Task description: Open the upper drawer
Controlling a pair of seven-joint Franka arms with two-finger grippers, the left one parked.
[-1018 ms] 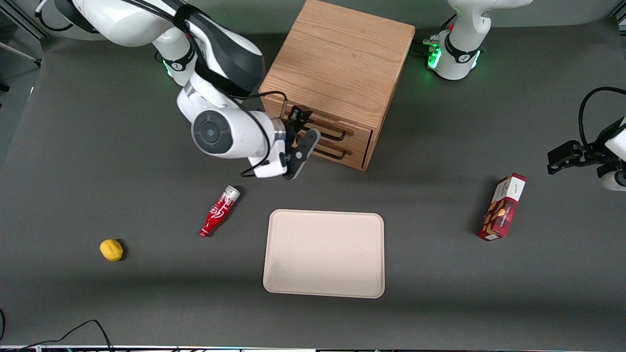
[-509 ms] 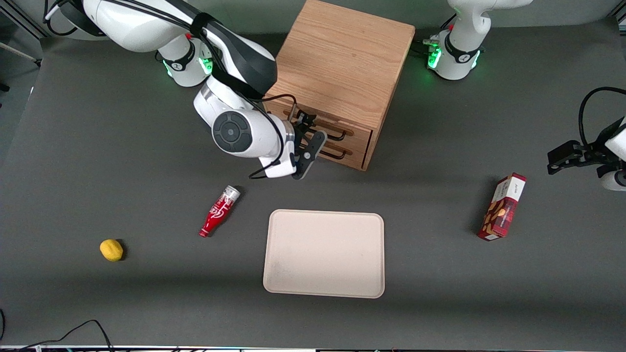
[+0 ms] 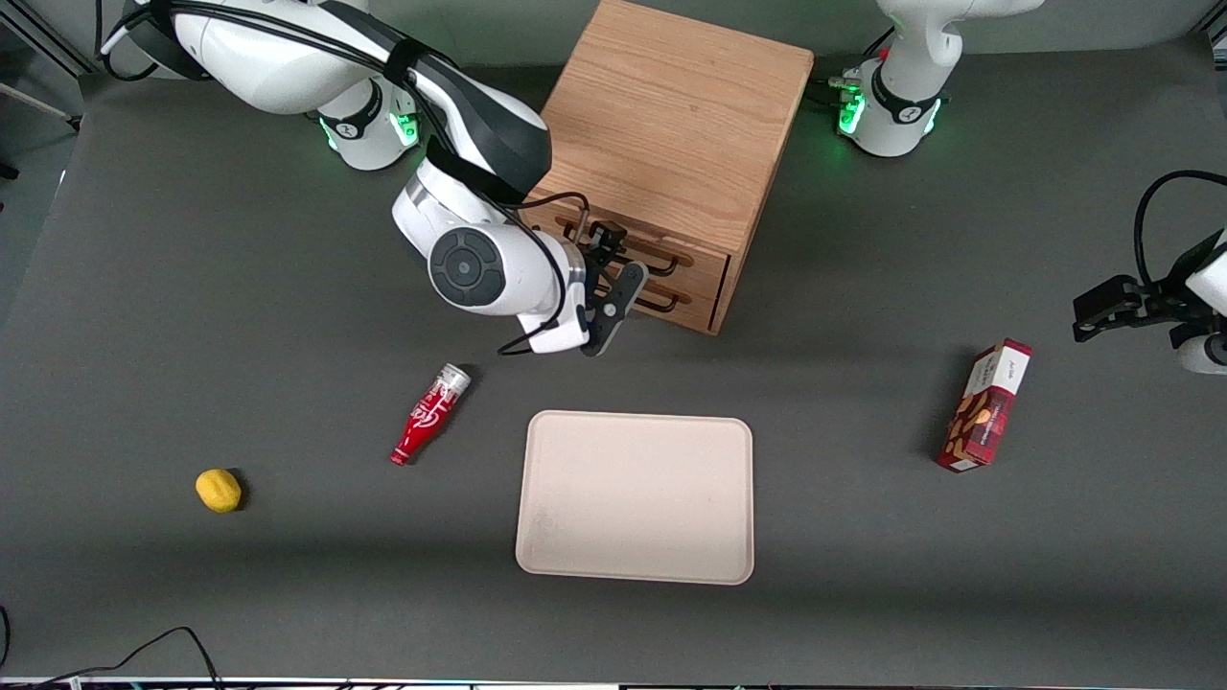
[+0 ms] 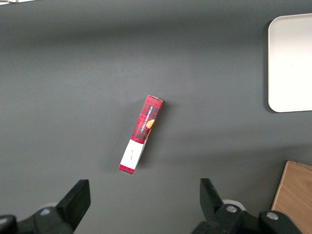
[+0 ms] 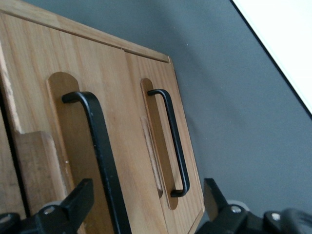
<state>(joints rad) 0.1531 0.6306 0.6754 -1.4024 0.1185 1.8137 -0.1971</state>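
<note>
Gripper (image 3: pixel 613 273) sits at the upper drawer (image 5: pixel 73 161) handle (image 5: pixel 100 156), fingers spread, gripping nothing. Risk: closing low catches the lower drawer (image 5: pixel 161 141) handle instead.

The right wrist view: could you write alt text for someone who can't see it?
Close-up of a light-oak cabinet front: the open gripper straddles the black handle of the upper drawer, which is not yet pulled out. The lower drawer's matching handle sits alongside, with grey table nearby.
</note>
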